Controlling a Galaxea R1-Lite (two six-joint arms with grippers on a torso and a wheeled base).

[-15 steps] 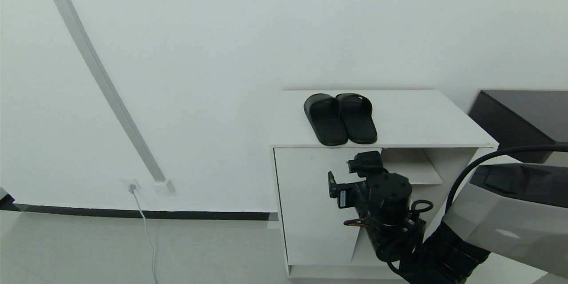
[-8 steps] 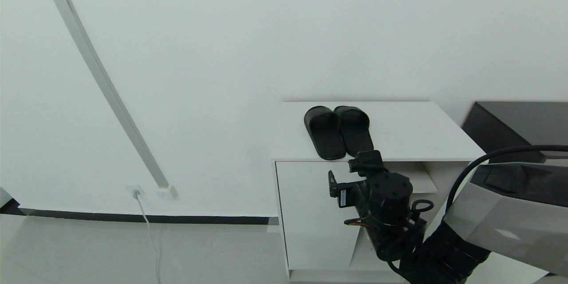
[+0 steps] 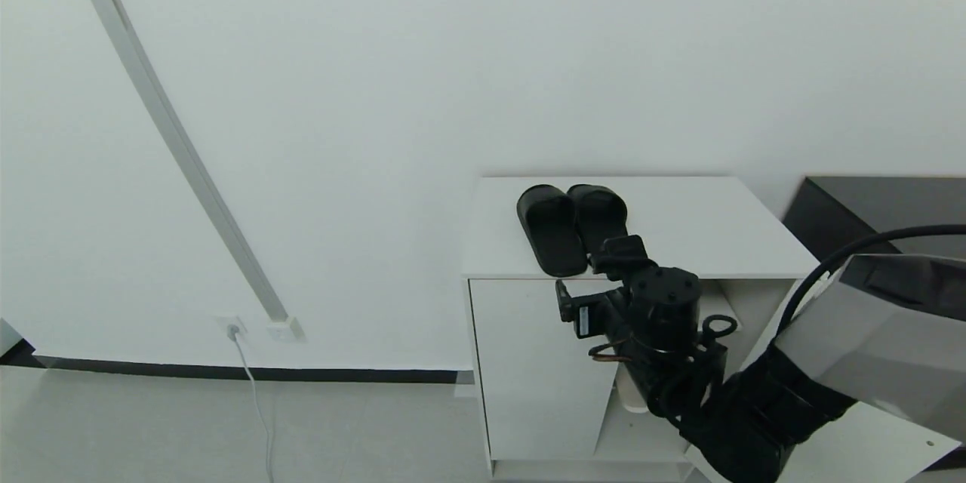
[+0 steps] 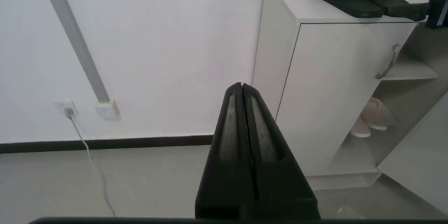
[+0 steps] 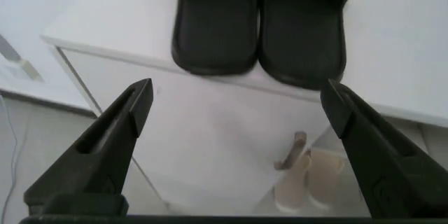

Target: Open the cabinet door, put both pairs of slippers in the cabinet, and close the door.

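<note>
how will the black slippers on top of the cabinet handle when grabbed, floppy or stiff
The black slippers look like thick moulded foam: probably light and fairly stiff. They lie loose, side by side on the smooth cabinet top, so a nudge would likely slide or split them. The open right gripper seems wide enough to span both.

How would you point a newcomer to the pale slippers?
Find the white cabinet against the wall, its right side open. Inside, below the upper shelf, sits the pale pair of slippers; the black pair lies on the cabinet's top.
</note>
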